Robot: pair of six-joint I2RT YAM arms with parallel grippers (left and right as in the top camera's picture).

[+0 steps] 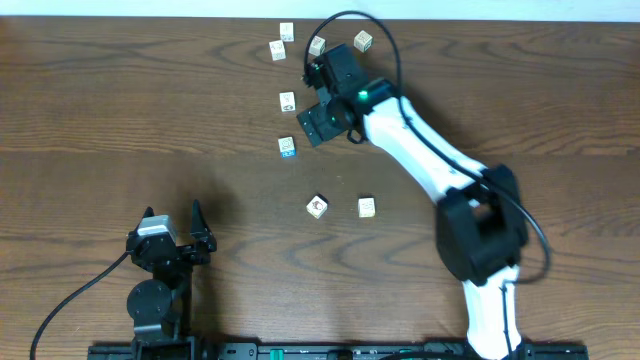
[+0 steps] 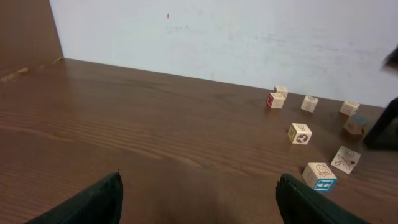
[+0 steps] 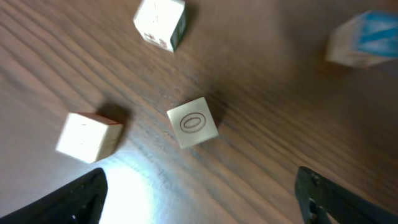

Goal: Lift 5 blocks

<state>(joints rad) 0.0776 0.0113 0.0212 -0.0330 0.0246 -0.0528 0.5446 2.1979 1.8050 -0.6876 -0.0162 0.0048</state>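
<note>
R gripper [image 3: 199, 186] hangs over the far cluster of blocks, jaws spread wide, nothing in them. L gripper [image 1: 175, 222] [image 2: 199, 205] is also wide and empty, down by its base, well apart from every block. Target looks like the oval-marked block [image 3: 193, 122]. It sits flat on the table [image 1: 120, 110], roughly btwn the R fingers but ahead of the tips, and turned at an angle to the jaw line; can't match it in overhead w/ certainty. To do the pick well, imo: move fwd till the cube sits mid-gap, rotate wrist so the pads meet two flat faces not corners, drop straight, close, lift vertical. Watch neighbours: plain cream block [image 3: 87, 137] is near on one side, dark-edged block [image 3: 160, 22] beyond it, blurred blue-faced block [image 3: 364, 40] further off. A finger coming down wide could nudge the cream one. Counts: overhead shows 8 blocks, i.e. 4 in the far cluster, 2 in a column beside the R arm [image 1: 420, 150] incl. the blue-marked block [image 1: 287, 147], and 2 side by side nearer mid-table. The arm may hide more, can't tell. L wrist view also shows 8, R wrist view 4. Arms 2, grippers 2. Blocks off the table now: 0.
</note>
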